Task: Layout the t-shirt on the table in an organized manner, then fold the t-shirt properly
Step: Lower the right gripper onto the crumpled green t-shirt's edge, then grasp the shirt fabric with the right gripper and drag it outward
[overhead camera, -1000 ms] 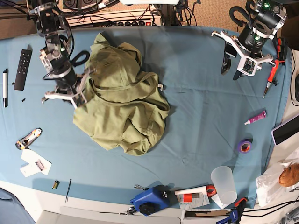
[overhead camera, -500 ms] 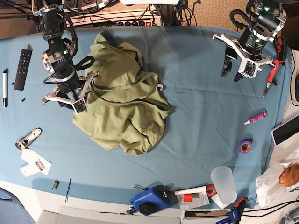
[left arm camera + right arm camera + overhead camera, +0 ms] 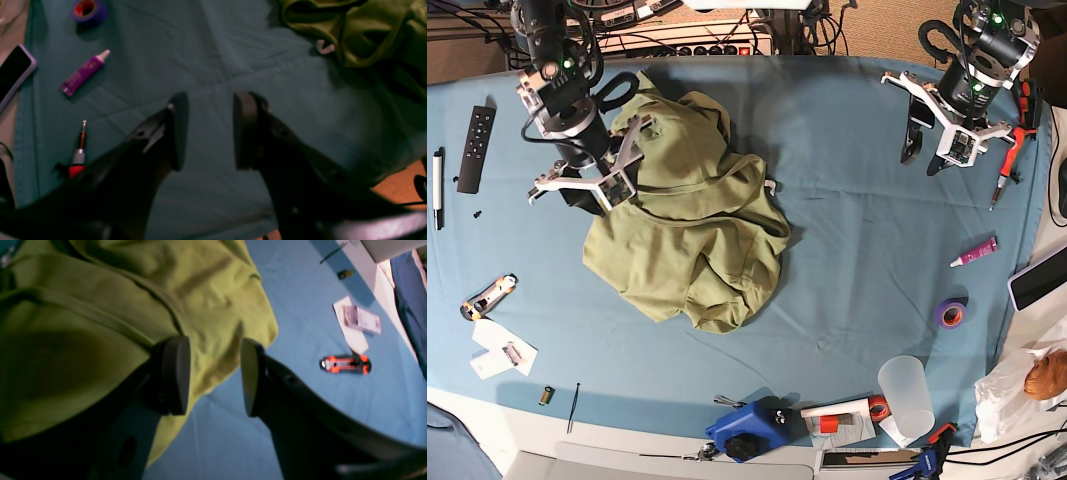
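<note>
I see my right gripper (image 3: 584, 190) has climbed toward the table's (image 3: 847, 240) far edge since a second ago — jaws apart, empty, hovering over the t-shirt's (image 3: 689, 225) edge, the crumpled heap lying just beside it. My left gripper (image 3: 932, 150) stays put, jaws apart over bare cloth — shirt well apart.

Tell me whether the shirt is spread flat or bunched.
Bunched. The shirt lies in a crumpled heap on the table, layers overlapping with deep folds, no sleeves laid out.
</note>
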You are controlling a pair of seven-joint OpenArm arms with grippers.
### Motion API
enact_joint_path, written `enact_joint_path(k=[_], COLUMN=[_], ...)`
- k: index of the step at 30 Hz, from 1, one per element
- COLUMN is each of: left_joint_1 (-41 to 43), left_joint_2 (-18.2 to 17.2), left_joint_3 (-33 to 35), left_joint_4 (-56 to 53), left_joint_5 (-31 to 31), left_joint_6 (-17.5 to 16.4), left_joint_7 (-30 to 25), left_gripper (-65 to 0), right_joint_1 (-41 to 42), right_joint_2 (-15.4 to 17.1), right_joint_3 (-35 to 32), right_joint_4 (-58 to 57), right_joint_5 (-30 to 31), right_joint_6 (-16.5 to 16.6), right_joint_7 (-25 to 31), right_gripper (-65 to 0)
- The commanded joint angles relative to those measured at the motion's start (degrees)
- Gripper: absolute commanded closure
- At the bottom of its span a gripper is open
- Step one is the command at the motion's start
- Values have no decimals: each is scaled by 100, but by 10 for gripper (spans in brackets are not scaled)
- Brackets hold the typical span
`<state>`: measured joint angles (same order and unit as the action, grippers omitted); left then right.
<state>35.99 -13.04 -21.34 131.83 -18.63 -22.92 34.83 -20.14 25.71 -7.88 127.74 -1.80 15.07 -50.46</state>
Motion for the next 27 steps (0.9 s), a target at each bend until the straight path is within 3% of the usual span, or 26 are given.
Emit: enact_joint_path(k=[1, 6, 15, 18, 22, 27], left_joint_1=[20, 20, 20, 20, 20, 20], left_joint_2=[-26, -26, -26, -26, -26, -24], left_joint_3=[-15, -15, -15, -15, -15, -15], left_joint_4=[94, 94, 94, 94, 94, 94], left_joint_5=[-66, -109, -409, -411, -411, -411], left_joint_6=[-2, -2, -2, -2, 0, 0], left_joint_7=[-144, -144, -144, -144, -144, -144], left_gripper=[-235, -235, -235, -235, -235, -235], right_joint_1=[20, 31, 487, 614, 684, 813], right_joint_2=[63, 61, 59, 59, 59, 59], right_joint_3=[33, 33, 33, 33, 33, 35], right_joint_4=[-42, -651, -1456, -1576, -1578, -1578], right_joint_5=[-22, 337, 398, 402, 442, 291], right_joint_6=[-26, 341, 433, 483, 439, -103], right_joint_7=[116, 118, 319, 428, 459, 570], right_gripper=[-251, -249, -241, -172, 0, 0])
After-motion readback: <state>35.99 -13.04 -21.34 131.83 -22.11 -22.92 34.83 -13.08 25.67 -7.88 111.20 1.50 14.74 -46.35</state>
